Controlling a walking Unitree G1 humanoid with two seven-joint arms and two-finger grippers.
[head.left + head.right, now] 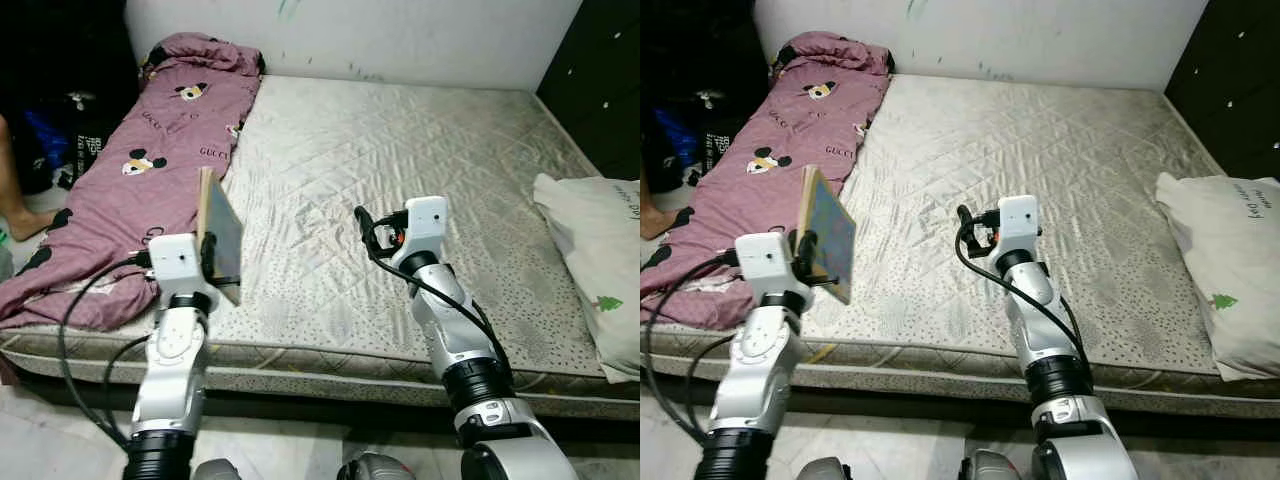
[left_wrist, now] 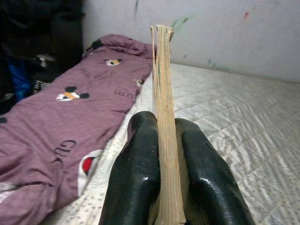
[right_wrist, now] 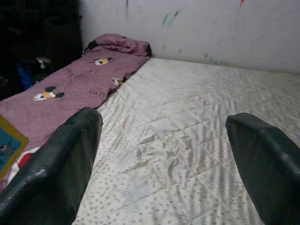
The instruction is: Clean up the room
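Purple cartoon-print blanket; grey quilted mattress; blue-cover book.

Silver arms, black cables, white wrists

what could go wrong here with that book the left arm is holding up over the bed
The left tool pinches the thin book only part-way up one edge, with the book reaching free above and below, so it could tip or slip out. It hangs near the mattress edge, so a drop might land on the floor. The right tool is open and holds nothing, so it gives no support.
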